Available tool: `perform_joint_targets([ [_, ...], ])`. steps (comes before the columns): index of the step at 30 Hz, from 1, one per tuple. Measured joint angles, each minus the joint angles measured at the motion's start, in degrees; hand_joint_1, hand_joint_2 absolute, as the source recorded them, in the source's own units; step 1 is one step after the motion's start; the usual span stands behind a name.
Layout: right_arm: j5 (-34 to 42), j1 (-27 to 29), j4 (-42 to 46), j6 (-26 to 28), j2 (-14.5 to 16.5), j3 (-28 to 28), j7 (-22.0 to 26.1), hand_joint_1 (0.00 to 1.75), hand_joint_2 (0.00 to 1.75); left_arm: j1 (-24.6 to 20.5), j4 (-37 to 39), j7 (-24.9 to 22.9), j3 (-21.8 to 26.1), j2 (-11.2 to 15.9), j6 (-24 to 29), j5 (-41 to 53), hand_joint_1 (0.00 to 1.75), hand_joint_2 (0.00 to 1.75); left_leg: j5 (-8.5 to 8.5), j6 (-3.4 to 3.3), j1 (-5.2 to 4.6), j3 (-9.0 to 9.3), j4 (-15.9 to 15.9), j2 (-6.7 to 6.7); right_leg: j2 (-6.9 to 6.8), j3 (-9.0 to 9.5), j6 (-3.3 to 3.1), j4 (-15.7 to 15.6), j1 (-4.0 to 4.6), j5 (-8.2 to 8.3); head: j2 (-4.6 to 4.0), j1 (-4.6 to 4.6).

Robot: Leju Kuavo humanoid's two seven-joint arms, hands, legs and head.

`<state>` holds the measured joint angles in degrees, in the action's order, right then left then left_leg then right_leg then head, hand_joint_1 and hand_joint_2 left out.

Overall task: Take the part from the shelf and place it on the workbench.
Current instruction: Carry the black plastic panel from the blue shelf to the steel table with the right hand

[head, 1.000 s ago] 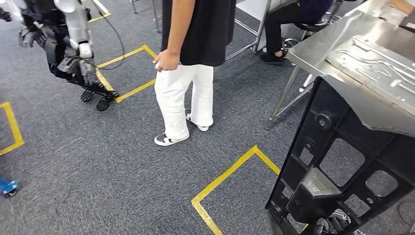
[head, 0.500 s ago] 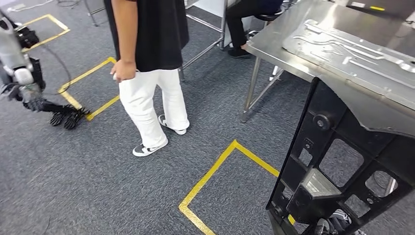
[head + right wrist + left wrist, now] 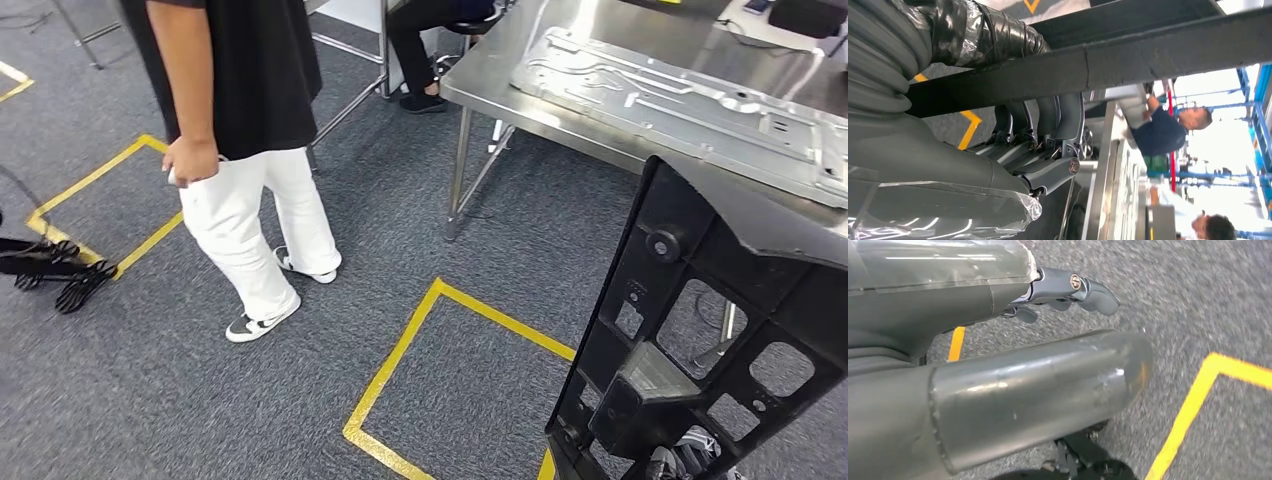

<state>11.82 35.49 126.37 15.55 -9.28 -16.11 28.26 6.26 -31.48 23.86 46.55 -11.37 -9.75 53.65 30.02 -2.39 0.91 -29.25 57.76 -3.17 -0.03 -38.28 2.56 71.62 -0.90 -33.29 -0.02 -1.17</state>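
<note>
A: Where is the part?
B: The black part (image 3: 700, 330) is held upright low on the right of the head view, just in front of the steel workbench (image 3: 520, 95), its top edge overlapping the bench's near edge in the picture. In the right wrist view, the right hand (image 3: 1043, 135) has its dark fingers (image 3: 1058, 117) wrapped round a black bar of it.

A: And the left hand?
B: The left hand (image 3: 1068, 290) hangs over the carpet, its fingers open and holding nothing.

A: What is around?
B: One person in white trousers (image 3: 250, 220) stands on the grey carpet, well left of the part. A second person (image 3: 430, 30) sits behind the bench, cut off at the top edge. One pressed metal panel (image 3: 690, 105) lies flat on the bench. Yellow tape (image 3: 400, 350) marks a square on the floor between the standing person and the part. Another tape square lies farther left, and beside it is a black wheeled base (image 3: 60, 270), cut off at the edge.

A: Anything hard to make out?
B: The part's lower end runs out of the picture, and whether it touches the bench I cannot tell.
</note>
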Motion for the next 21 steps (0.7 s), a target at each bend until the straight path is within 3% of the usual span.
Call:
perform_joint_targets([
  [2, 0.09, -0.05, 0.11, 0.07, -0.11, -0.03, -0.04, 1.75, 1.75, -0.01, -0.65, -0.19, 0.46, -0.43, -0.52, 0.60, 0.00, 0.00, 0.41, 0.26, -0.09, 0.55, -0.01, -1.22, -2.15, 3.96, -0.49, -7.55, 0.31, 3.58, 0.00, 0.01],
  [4, 0.26, -0.20, 0.28, 0.14, -0.28, -0.13, -0.19, 1.75, 1.75, -0.19, -1.17, -0.67, 1.22, -1.00, -0.83, 1.05, 0.00, 0.00, 0.84, 0.75, -0.32, 0.95, 0.02, -2.30, -3.98, 6.33, -1.33, -12.42, 0.92, 4.94, -0.01, -0.01],
  [5, 0.33, -0.27, 0.34, 0.18, -0.37, -0.20, -0.34, 1.75, 1.75, -0.39, -1.34, -1.09, 1.66, -1.35, -0.70, 1.29, 0.00, 0.00, 0.99, 1.02, -0.41, 1.08, -0.04, -2.83, -4.08, 6.43, -1.68, -12.90, 1.18, 4.73, -0.01, -0.02],
  [7, 0.44, -0.25, 0.42, 0.40, -0.48, -0.43, -0.72, 1.75, 1.75, -1.02, -1.50, -1.91, 2.45, -1.97, 0.11, 1.96, 0.00, 0.00, 1.31, 1.57, -0.42, 1.53, -0.10, -3.50, -2.75, 6.33, -2.29, -13.19, 1.09, 4.94, 0.00, -0.03],
  [9, 0.58, -0.36, 0.48, 0.76, -0.55, -0.82, -0.97, 1.75, 1.75, -1.61, -1.47, -2.27, 3.07, -2.30, 1.13, 2.74, 0.00, 0.00, 3.01, 2.07, -0.33, 1.03, 1.97, -1.42, -1.55, 6.51, -3.02, -13.75, 0.66, 5.32, 0.00, -0.08],
  [11, 0.71, -0.63, 0.54, 0.97, -0.69, -1.22, -1.03, 1.75, 1.75, -1.90, -1.30, -2.36, 3.71, -2.38, 1.73, 3.26, 0.00, 0.00, 6.62, 2.32, -0.21, -1.91, 8.34, 1.64, -0.43, 6.58, -3.55, -13.98, 0.46, 5.49, 0.00, -0.13],
  [13, 0.78, -0.74, 0.54, 1.04, -0.86, -1.46, -1.04, 1.75, 1.75, -1.92, -1.06, -2.36, 4.33, -2.39, 2.03, 3.46, 0.00, 0.00, 8.88, 2.46, -0.16, -5.43, 15.08, 2.60, 0.99, 6.57, -3.70, -13.89, 0.51, 5.47, 0.00, -0.14],
  [14, 0.82, -0.73, 0.54, 1.08, -0.91, -1.54, -1.03, 1.75, 1.75, -1.91, -0.95, -2.31, 4.57, -2.36, 2.17, 3.50, 0.00, 0.00, 8.34, 2.49, -0.15, -6.24, 16.10, 2.69, 1.81, 6.60, -3.69, -13.80, 0.51, 5.43, 0.00, -0.14],
  [15, 0.84, -0.74, 0.54, 1.11, -0.95, -1.57, -1.03, 1.75, 1.75, -1.95, -0.87, -2.20, 4.76, -2.33, 2.30, 3.55, 0.00, 0.00, 6.63, 2.47, -0.14, -6.08, 14.88, 2.78, 2.65, 6.66, -3.63, -13.66, 0.49, 5.36, 0.00, -0.14],
  [16, 0.85, -0.74, 0.54, 1.16, -1.01, -1.61, -1.03, 1.75, 1.75, -2.02, -0.77, -2.03, 4.94, -2.28, 2.42, 3.63, 0.00, 0.00, 4.18, 2.39, -0.09, -5.06, 11.78, 3.23, 3.45, 6.72, -3.50, -13.45, 0.45, 5.23, 0.00, -0.14],
  [18, 0.92, -0.86, 0.54, 1.33, -1.17, -1.70, -1.02, 1.75, 1.75, -2.19, -0.40, -1.64, 5.38, -2.13, 2.62, 3.81, 0.00, 0.00, 0.59, 2.08, 0.14, -2.66, 4.85, 6.19, 4.89, 6.44, -3.03, -12.74, 0.43, 4.85, 0.00, -0.12],
  [20, 1.05, -1.02, 0.54, 1.57, -1.47, -1.86, -0.99, 1.75, 1.75, -2.36, 0.07, -1.38, 5.75, -1.95, 2.77, 3.98, 0.00, 0.00, -0.05, 1.73, 0.14, -1.81, 2.02, 8.27, 6.22, 5.80, -2.29, -12.22, 0.33, 4.73, 0.00, -0.11],
  [21, 1.13, -1.06, 0.54, 1.70, -1.61, -1.97, -0.97, 1.75, 1.75, -2.47, 0.27, -1.31, 5.85, -1.89, 2.84, 4.01, 0.00, 0.00, -0.02, 1.53, 0.02, -1.76, 1.78, 7.92, 6.95, 5.53, -1.87, -12.16, 0.26, 4.83, 0.00, -0.11],
])
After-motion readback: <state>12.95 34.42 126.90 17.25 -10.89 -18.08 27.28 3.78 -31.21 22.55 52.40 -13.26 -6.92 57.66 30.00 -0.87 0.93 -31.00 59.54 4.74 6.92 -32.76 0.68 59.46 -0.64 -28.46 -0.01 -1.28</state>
